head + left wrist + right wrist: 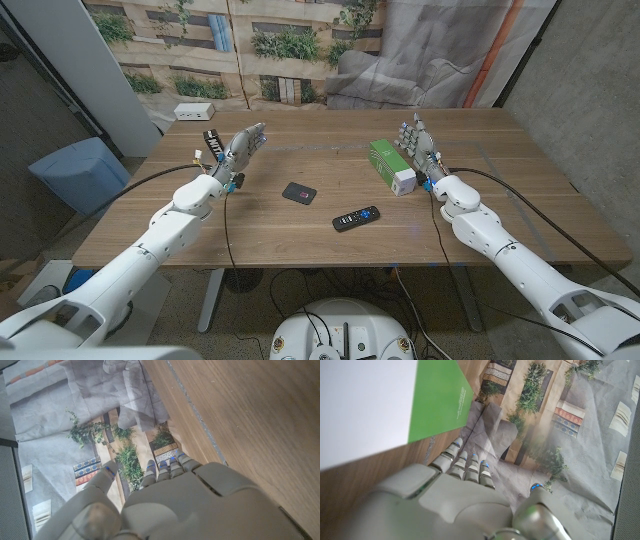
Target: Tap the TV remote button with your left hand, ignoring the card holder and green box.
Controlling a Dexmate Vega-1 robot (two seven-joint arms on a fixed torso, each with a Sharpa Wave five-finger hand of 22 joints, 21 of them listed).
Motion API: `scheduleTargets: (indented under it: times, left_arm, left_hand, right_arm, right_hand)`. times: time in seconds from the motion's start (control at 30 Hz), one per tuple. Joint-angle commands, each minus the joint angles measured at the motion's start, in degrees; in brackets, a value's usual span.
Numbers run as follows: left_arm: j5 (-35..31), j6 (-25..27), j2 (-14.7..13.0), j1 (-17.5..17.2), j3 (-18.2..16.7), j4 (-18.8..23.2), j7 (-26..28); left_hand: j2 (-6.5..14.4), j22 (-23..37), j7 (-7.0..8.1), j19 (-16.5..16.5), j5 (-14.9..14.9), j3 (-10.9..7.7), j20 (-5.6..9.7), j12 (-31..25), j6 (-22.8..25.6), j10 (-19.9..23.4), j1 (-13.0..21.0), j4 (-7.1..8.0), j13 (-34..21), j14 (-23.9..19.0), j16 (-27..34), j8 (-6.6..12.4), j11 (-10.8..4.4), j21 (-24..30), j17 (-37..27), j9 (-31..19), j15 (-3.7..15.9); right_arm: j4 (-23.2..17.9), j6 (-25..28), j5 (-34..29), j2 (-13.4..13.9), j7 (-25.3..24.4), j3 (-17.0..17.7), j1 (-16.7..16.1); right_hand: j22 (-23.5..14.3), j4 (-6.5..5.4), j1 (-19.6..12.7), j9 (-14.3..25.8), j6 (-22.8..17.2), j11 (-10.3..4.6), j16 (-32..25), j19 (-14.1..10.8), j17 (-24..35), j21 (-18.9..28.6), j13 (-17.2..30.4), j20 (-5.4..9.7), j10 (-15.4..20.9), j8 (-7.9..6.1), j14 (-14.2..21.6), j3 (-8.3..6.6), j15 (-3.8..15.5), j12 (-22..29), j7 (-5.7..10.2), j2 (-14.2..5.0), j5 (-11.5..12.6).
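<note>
Pale grey and empty, the left robot hand [243, 143] stands over the far left part of the wooden tabletop [300, 235], its fingers [165, 469] extended and apart, holding nothing. The right robot hand [416, 141] is likewise unclenched and holds nothing, standing just beside the green box [390, 165], whose green-and-white face looms close in the right wrist view.

Outward from the left robot hand, the small dark card holder [298, 193] lies between it and the black TV remote [356, 217], which rests nearer the robot at mid-table, angled, well apart from the hand.

The step in hand looks like the approach, with no tap yet made. To do it well, the left arm should probably swing inward and toward the robot, passing above the card holder rather than brushing it. It could then lower one extended finger straight down onto a button, lightly, so the slim remote does not skate or pivot. The buttons themselves are too small to pick out here. The right robot hand best keeps off the box.
</note>
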State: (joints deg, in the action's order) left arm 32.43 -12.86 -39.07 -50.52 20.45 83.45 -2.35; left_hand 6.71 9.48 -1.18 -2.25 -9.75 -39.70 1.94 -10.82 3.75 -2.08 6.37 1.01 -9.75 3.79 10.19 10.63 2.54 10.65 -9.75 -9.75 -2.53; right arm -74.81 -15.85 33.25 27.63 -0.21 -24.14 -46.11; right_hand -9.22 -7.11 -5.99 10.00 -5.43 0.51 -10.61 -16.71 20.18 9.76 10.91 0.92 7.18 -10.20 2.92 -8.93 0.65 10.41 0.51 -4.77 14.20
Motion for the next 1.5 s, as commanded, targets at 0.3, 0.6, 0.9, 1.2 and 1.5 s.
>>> scheduleTargets:
  times: [0.3,0.6,0.9,1.2,1.5]
  left_arm:
    - [-12.25,2.41,-8.64,-4.14,0.88,13.8,4.0]
    - [-19.15,1.86,-9.27,-4.8,1.98,17.78,6.25]
    - [-24.4,0.6,-12.52,-4.05,2.96,20.64,2.37]
    - [-32.04,-0.55,-14.18,-3.06,3.54,22.26,1.9]
    - [-38.86,-0.22,-15.37,-0.82,5.01,24.35,-0.8]
  left_hand:
    - [2.53,0.27,1.1,-1.23,-0.25,0.62,1.04,-0.17,2.31,0.28,-2.53,1.78,-0.11,0.02,0.4,0.62,-1.22,0.64,-0.5,-0.14,1.71]
    - [2.13,0.34,1.85,-1.15,-0.44,1.99,1.65,-0.1,3.16,0.32,-5.09,4.35,-0.13,0.18,0.42,0.44,-1.76,0.52,-0.69,-0.22,2.42]
    - [2.28,0.33,2.64,-0.12,-0.73,2.52,2.22,0.22,3.61,-0.51,-6.14,6.11,-0.11,1.42,0.08,0.18,-2.61,0.14,-0.68,-0.19,3.18]
    - [2.56,0.33,4.73,0.25,-0.97,2.68,2.93,0.18,4.38,-0.65,-6.38,7.45,-0.08,1.86,0.08,0.05,-4.09,0.11,-0.6,-0.11,4.36]
    - [2.62,0.33,6.3,0.61,-1.04,2.81,3.53,0.13,6.6,-0.64,-6.47,8.24,-0.06,2.17,0.08,0.46,-4.37,0.08,-0.54,-0.07,4.99]
  right_arm:
    - [1.71,-3.1,0.72,1.11,1.91,1.16,-1.46]
    - [1.92,-3.38,1.61,2.31,3.36,1.84,-2.35]
    - [2.3,-3.58,2.07,2.42,3.84,2.0,-2.91]
    - [3.02,-3.78,2.75,2.55,4.31,2.43,-3.25]
    - [4.02,-4.48,3.25,2.46,4.2,3.01,-3.82]
  right_hand:
    - [-0.23,0.22,0.41,0.09,-0.66,-0.05,-0.42,0.35,-0.31,0.53,0.08,0.25,0.62,-0.55,0.25,-0.63,0.25,0.54,0.03,-0.21,0.58]
    - [-0.23,0.33,0.39,0.08,-0.77,-0.07,-0.43,0.48,-0.61,0.55,0.02,0.32,0.61,-0.57,0.22,-0.72,0.26,0.54,0.02,-0.28,0.68]
    - [-0.23,0.39,0.41,0.08,-0.79,-0.06,-0.51,0.48,-0.83,0.59,-0.01,0.48,0.73,-0.56,0.36,-0.8,0.35,0.59,-0.05,-0.37,0.76]
    - [-0.22,0.46,0.41,0.08,-0.95,-0.13,-0.66,0.48,-1.09,0.64,-0.05,0.51,0.89,-0.61,0.71,-0.9,0.32,0.64,-0.25,-0.47,0.84]
    - [-0.22,0.56,0.39,0.07,-1.05,-0.11,-0.56,0.55,-1.37,0.65,-0.08,0.6,0.84,-0.62,0.42,-1.01,0.27,0.61,-0.29,-0.56,0.91]
